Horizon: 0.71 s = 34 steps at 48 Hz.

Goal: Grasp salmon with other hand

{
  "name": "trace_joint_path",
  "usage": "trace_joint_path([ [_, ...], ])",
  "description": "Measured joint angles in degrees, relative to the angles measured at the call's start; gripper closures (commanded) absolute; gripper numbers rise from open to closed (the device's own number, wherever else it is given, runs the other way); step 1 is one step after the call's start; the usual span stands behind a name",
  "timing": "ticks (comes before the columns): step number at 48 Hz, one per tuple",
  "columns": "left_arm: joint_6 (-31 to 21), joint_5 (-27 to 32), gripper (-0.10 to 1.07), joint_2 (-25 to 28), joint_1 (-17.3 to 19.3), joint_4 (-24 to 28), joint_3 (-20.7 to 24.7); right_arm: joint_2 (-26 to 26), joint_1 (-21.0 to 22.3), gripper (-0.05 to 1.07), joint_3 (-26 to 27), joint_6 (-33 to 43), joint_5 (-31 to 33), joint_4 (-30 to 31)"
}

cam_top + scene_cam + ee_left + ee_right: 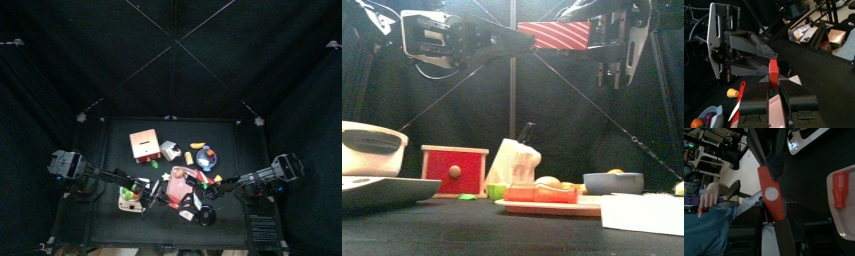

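Salmon (pixel 556 35) hangs in the upper middle of the front view, one end pinched by the left claw (pixel 523 38). The right claw (pixel 616 45) waits at the free end; I cannot tell whether it has closed. It looks light, stiff and slick, so grip the flat faces.

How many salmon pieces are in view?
1. The salmon is aloft, the left gripper holding one end and the right gripper at the other. More could be hidden on the cluttered table.
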State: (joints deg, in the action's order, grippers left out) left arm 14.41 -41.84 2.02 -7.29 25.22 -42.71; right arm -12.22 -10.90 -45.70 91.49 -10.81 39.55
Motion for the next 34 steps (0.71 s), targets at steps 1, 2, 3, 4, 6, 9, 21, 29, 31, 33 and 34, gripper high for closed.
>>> trace_joint_path([
  [1, 0.0, -0.1, 0.52, 0.0, 0.0, 0.0, 0.0, -0.1, 0.1, 0.28, 0.0, 0.0, 0.5, 0.3],
  [2, 0.0, -0.1, 0.52, 0.0, 0.1, 0.0, 0.0, -0.1, 0.2, 0.26, 0.1, 0.0, 1.2, 0.5],
  [3, 0.0, 0.0, 0.52, 0.0, 0.0, 0.0, 0.0, -0.2, 0.2, 0.24, 0.1, 0.0, 1.8, 0.7],
  [4, 0.0, 0.0, 0.52, 0.0, 0.0, -0.1, 0.0, -0.2, 0.3, 0.21, 0.1, 0.0, 2.4, 0.9],
  [6, 0.0, -0.1, 0.52, 0.0, 0.2, -0.2, 0.0, -0.1, 0.4, 0.18, 0.0, 0.1, 3.5, 1.1],
  [9, -0.1, -0.1, 0.52, 0.0, 0.2, -0.4, 0.0, -0.3, 0.5, 0.15, 0.1, 0.0, 4.7, 1.7],
  [21, -0.1, -0.1, 0.52, 0.0, 0.4, -1.1, 0.0, -1.6, 0.4, 0.14, 0.0, 0.0, 7.8, 2.5],
  [29, -0.1, -0.1, 0.52, 0.0, 0.4, -2.3, -0.2, -2.9, 0.1, 0.14, 0.0, 0.1, 9.3, 3.2],
  [31, -0.1, -0.2, 0.52, 0.0, 0.4, -2.8, -0.3, -3.4, 0.0, 0.14, 0.0, 0.1, 9.9, 3.3],
  [33, -0.1, -0.2, 0.52, 0.0, 0.4, -3.3, -0.5, -4.0, -0.1, 0.14, -0.1, 0.0, 10.6, 3.4],
  [34, -0.1, -0.1, 0.52, 0.0, 0.4, -3.6, -0.6, -4.5, -0.2, 0.14, -0.1, 0.0, 11.2, 3.5],
])
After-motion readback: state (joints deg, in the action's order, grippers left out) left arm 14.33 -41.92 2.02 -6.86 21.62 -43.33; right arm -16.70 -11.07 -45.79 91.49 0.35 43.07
